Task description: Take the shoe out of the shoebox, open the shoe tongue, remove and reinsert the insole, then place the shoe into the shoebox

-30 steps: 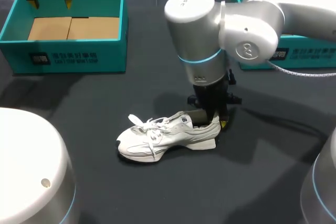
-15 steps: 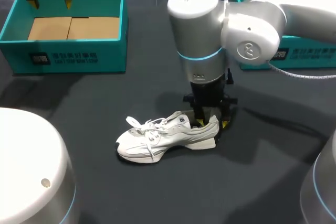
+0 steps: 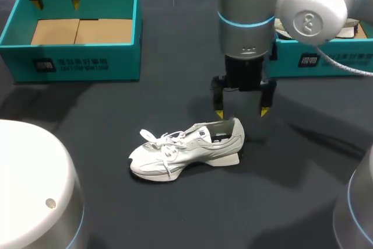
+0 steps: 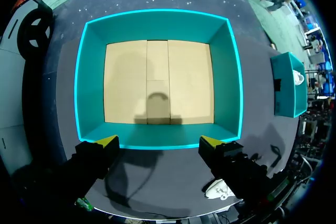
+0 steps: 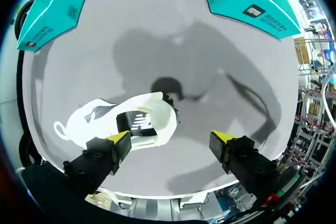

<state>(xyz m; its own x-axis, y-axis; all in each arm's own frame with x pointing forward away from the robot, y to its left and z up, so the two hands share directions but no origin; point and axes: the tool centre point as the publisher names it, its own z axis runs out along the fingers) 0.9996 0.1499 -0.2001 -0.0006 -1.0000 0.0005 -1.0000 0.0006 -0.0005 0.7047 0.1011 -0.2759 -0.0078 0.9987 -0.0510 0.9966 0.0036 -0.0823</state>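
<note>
Rising just above the heel of the shoe (image 3: 186, 153), the right gripper (image 3: 242, 112) stood wide open and empty, after working inside it.

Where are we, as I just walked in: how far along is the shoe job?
Done: the shoe is out of the box, on the table. In hand: nothing; the right gripper hangs open by its heel. Left: boxing it again; whether the insole has been out can't be told.

open claw (image 4: 158, 141), above teal shoebox (image 4: 157, 24)
</note>
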